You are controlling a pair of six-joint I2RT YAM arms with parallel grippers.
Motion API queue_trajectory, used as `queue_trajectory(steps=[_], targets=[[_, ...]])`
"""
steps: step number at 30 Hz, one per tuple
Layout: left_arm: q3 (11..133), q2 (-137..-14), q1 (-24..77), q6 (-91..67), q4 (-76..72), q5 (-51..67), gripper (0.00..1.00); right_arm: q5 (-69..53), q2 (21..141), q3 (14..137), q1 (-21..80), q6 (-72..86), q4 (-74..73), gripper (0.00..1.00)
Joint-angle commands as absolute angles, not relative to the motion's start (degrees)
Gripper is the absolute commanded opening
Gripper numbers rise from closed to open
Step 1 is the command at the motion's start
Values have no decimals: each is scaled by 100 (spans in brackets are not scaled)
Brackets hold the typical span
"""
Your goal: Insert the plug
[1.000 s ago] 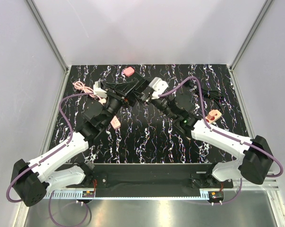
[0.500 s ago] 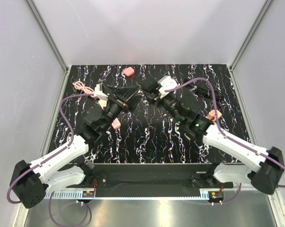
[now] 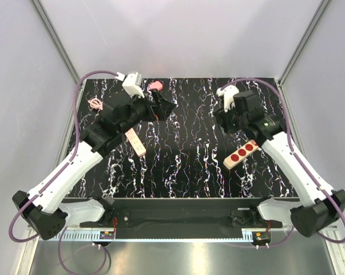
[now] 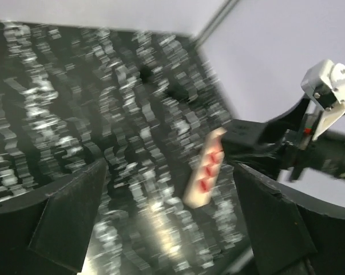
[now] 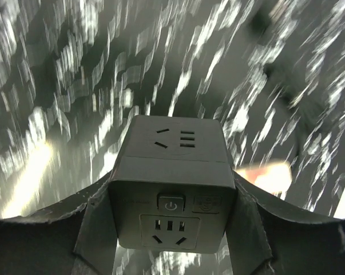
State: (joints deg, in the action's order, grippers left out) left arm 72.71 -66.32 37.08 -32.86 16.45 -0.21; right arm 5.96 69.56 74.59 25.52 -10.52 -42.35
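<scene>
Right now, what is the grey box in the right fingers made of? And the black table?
The grey box looks like matte moulded plastic: smooth faces, neat socket slots, a push button. The table looks shiny black with white marble-like veins; stone or printed sheet, I cannot tell.

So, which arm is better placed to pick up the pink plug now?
Left. The left pincer is open, empty and close to the plug. The right pincer is farther off and shut on a dark socket cube.
</scene>
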Motion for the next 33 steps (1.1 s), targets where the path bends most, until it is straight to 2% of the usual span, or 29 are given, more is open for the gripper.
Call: queue_trajectory(steps=[1, 5, 13, 22, 27, 33], targets=[[7462, -6908, 3700, -1838, 2645, -378, 99, 80, 7198, 7498, 2313, -1642, -5563, 0], [7304, -6943, 3700, -1600, 2654, -334, 99, -859, 7365, 7339, 1882, -2153, -6011, 0], [6303, -6724, 3709, -1415, 2330, -413, 99, -1458, 8173, 7005, 1556, -2443, -6486, 0], [6109, -6065, 3709, -1292, 2092, -659, 99, -1459, 8402, 6839, 1160, -2759, -6601, 0], [6073, -6003, 3709, -1310, 2057, -650, 99, -652, 8613, 6680, 1064, -2865, -6355, 0], [6047, -5898, 3709, -1353, 2048, -563, 99, -668, 8596, 6662, 958, -3093, -6091, 0]])
